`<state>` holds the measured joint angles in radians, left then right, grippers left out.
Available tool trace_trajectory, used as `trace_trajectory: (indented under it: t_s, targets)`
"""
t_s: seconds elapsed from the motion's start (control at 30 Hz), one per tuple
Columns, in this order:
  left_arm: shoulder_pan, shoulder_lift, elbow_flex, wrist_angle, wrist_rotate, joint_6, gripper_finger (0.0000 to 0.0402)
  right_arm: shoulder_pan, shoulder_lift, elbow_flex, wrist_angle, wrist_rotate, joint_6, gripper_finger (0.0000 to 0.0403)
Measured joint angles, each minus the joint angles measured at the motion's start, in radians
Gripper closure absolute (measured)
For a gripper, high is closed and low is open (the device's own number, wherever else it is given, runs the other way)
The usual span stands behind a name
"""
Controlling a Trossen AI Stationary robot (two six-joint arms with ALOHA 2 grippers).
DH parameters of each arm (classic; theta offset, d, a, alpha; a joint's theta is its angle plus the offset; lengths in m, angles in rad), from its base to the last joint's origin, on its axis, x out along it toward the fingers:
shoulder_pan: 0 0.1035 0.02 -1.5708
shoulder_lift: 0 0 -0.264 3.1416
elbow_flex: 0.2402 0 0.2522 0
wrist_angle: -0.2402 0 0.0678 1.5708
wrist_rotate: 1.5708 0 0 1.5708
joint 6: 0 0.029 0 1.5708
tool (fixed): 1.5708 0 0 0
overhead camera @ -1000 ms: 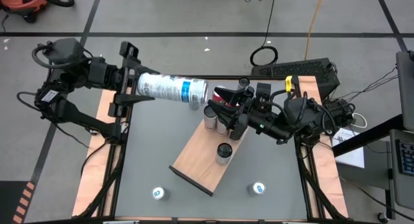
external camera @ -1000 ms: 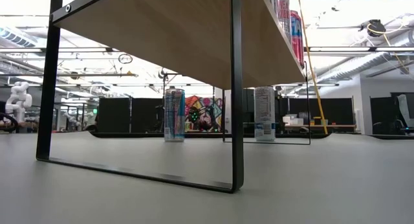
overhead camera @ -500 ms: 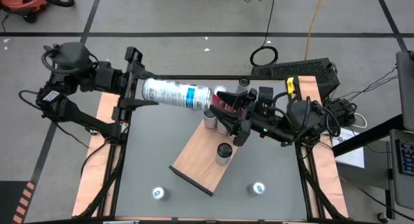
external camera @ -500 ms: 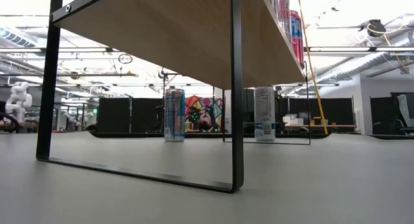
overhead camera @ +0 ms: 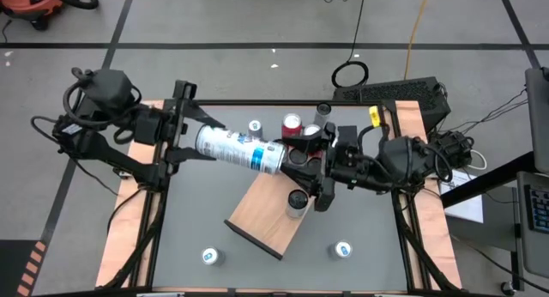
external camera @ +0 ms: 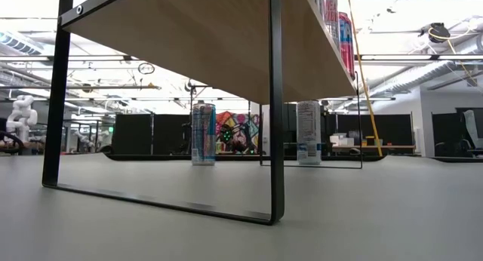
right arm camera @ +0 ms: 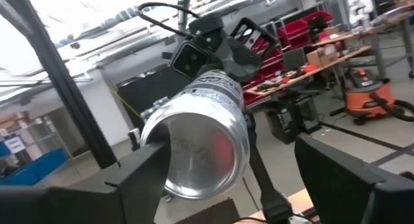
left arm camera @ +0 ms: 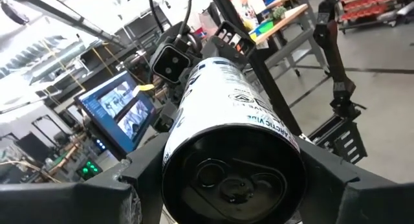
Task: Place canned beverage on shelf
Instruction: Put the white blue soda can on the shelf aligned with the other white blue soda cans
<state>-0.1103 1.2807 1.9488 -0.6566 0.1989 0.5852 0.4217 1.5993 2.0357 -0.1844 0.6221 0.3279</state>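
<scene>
A white-and-blue beverage can lies level in the air above the table's far half, and my left gripper is shut on it from the left. Its bare bottom end reaches in between the open fingers of my right gripper, which comes level from the right. The shelf, a light wooden board on thin black legs, stands slantwise below them; the low view shows its underside. A dark-topped can stands on it. My left gripper pinches the can's round wall near its tab end between its two fingers. They come level from the table's left and lie along the can. The can is lifted clear, lying level, its bottom end toward the right arm. My right gripper: whether a finger touches the can I cannot tell.
Several more cans stand by the shelf's far end, close under both grippers. Two cans stand on the grey tabletop near the front edge. Pink cans show on the shelf's top in the low view.
My left gripper has carried the can toward the table's right and near edges and a little down, rolling as it went. The can's bottom end has come between my right gripper's fingers. My right gripper has rolled at the wrist; its fingers stay open.
</scene>
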Motion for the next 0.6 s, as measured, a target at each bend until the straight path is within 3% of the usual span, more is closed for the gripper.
trace_trajectory:
  t_s: [0.4, 0.6]
  targets:
    - [-0.003, -0.020, -0.001, -0.019, -0.059, 0.059, 0.0151, 0.011, -0.026, 0.000, -0.078, 0.033, 0.031, 0.0094]
    - [-0.003, -0.021, -0.002, -0.024, -0.078, 0.077, 0.0151, 0.013, -0.035, 0.000, -0.148, 0.016, 0.111, 0.0067]
